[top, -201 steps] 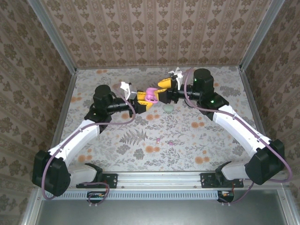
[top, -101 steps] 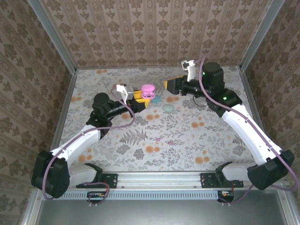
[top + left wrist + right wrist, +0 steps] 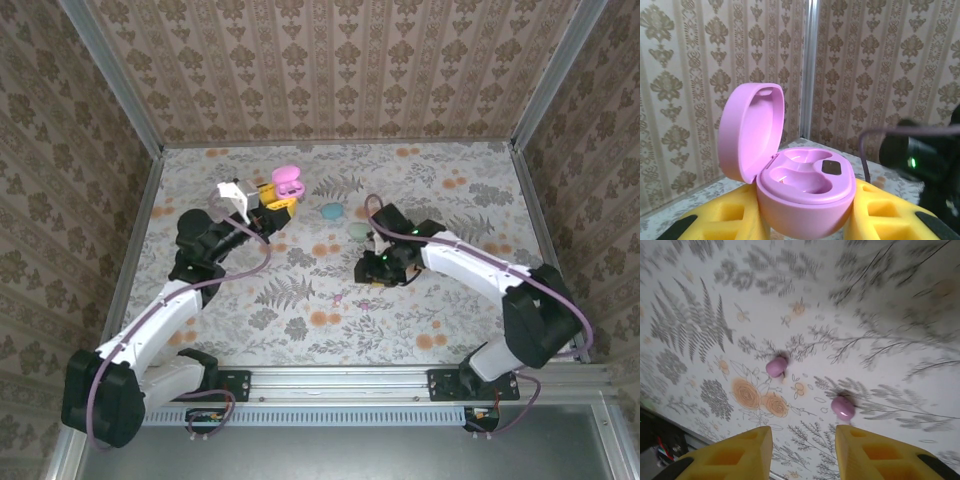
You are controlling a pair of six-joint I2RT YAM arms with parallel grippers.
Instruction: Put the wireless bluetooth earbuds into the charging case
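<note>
left gripper [image 3: 807, 227]: clamped on the pink charging case [image 3: 805, 192]; lid flipped open
right gripper [image 3: 802, 436]: fingers apart, nothing between them; low over the table [image 3: 450, 330]
earbuds [image 3: 776, 366]: two pink ones lying loose on the table, just past the right fingertips

Left arm extended toward the counter's [image 3: 470, 310] back middle, left claw [image 3: 270, 200] gripping charging case [image 3: 289, 180]; right claw [image 3: 802, 432] pointing downward, jaws parted.

My table [image 3: 300, 335] wears a floral print. On it I see a pink earbud [image 3: 776, 366] and a second pink earbud [image 3: 842, 407] near it, apart. Farther back, a blue-teal case [image 3: 330, 211] lies just beside a greenish case [image 3: 358, 231].
</note>
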